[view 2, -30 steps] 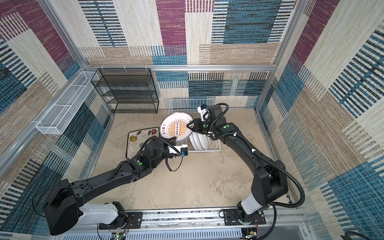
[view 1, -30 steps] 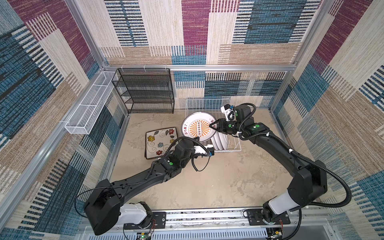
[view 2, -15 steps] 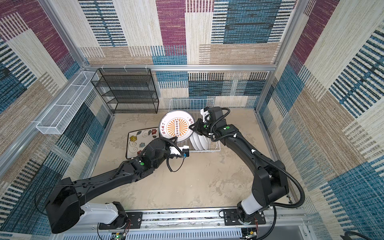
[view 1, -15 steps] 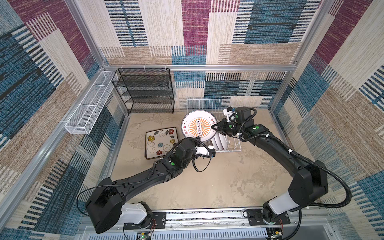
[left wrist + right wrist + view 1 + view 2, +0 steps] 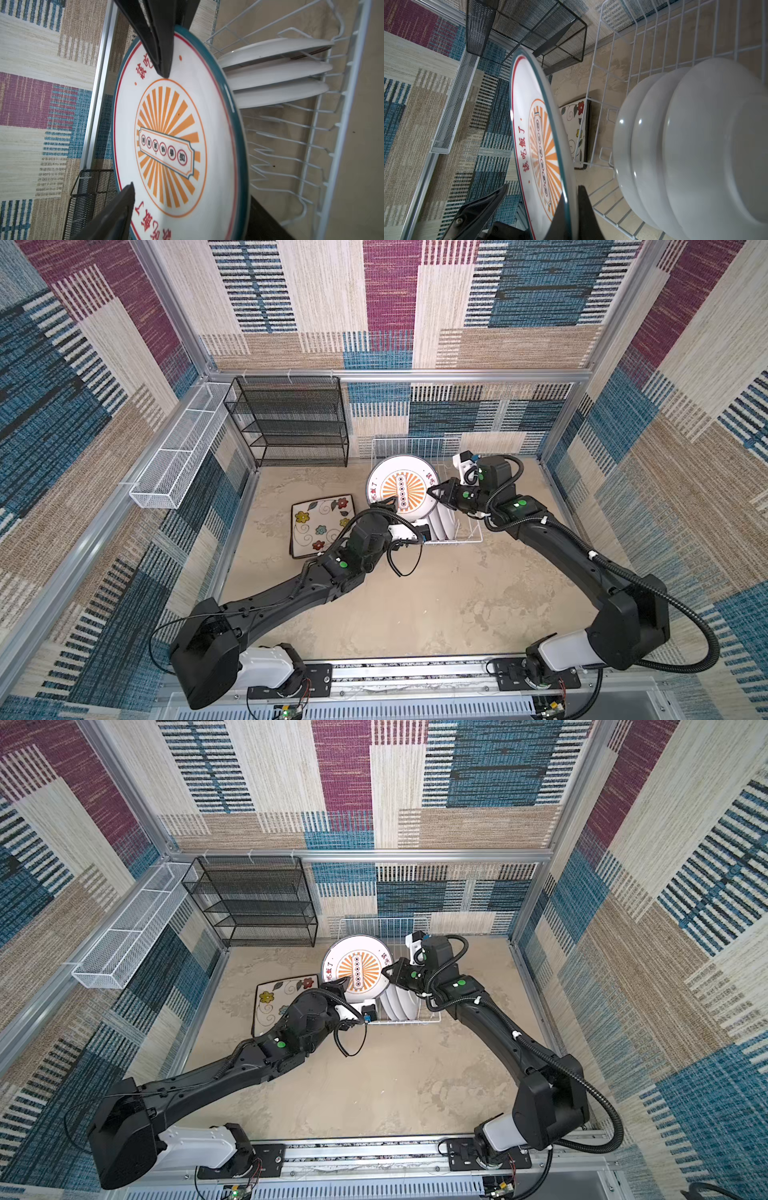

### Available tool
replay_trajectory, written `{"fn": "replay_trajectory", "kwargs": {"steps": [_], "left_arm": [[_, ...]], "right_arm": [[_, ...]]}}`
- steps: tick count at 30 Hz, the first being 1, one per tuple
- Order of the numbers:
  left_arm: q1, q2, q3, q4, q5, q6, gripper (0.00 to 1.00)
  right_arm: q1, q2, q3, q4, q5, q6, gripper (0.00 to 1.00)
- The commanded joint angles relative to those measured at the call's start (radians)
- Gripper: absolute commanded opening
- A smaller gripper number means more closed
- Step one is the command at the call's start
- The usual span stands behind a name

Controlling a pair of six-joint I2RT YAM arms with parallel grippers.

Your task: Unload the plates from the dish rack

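A round plate [image 5: 401,489] [image 5: 357,969] with a teal rim and orange sunburst face stands tilted above the left end of the white wire dish rack [image 5: 469,537] [image 5: 432,1017]. My right gripper [image 5: 434,491] [image 5: 572,193] is shut on its right rim. At the plate's lower left edge my left gripper [image 5: 395,512] [image 5: 191,191] is open, one finger on each side of the rim. Three more round white plates [image 5: 444,522] [image 5: 695,145] stand on edge in the rack. A square floral plate [image 5: 320,522] [image 5: 274,994] lies face up on the table left of the rack.
A black mesh shelf unit [image 5: 291,423] stands against the back wall, left of the rack. A long white mesh basket [image 5: 178,460] hangs on the left wall. Patterned walls close in the table on three sides.
My left gripper has opened off the round plate's edge. My right gripper has closed on the plate's right rim. The plate has hardly moved.
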Motion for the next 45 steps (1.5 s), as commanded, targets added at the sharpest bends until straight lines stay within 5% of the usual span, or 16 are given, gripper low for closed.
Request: {"fn": "replay_trajectory", "kwargs": {"steps": [1, 12, 27, 32, 41, 45], "left_arm": [[-0.004, -0.043, -0.002, -0.053, 0.046, -0.174, 0.84], [0.052, -0.227, 0.06, -0.207, 0.27, -0.803, 0.88], [0.444, -0.121, 0.092, -0.073, 0.656, -1.691, 0.85], [0.477, -0.022, 0.106, 0.012, 0.775, -1.818, 0.84], [0.485, 0.167, 0.235, -0.044, 0.947, -1.799, 0.79], [0.485, 0.239, 0.259, 0.039, 1.009, -1.877, 0.69]], "right_arm": [[-0.013, -0.024, -0.002, 0.114, 0.038, 0.028, 0.0], [-0.084, -0.077, -0.059, 0.145, 0.021, 0.022, 0.0], [-0.093, -0.09, -0.088, 0.165, -0.05, -0.026, 0.0], [-0.093, -0.063, -0.071, 0.163, -0.106, -0.045, 0.0], [-0.092, 0.001, -0.025, 0.133, -0.194, -0.07, 0.0], [-0.094, 0.021, -0.009, 0.116, -0.216, -0.079, 0.0]]}}
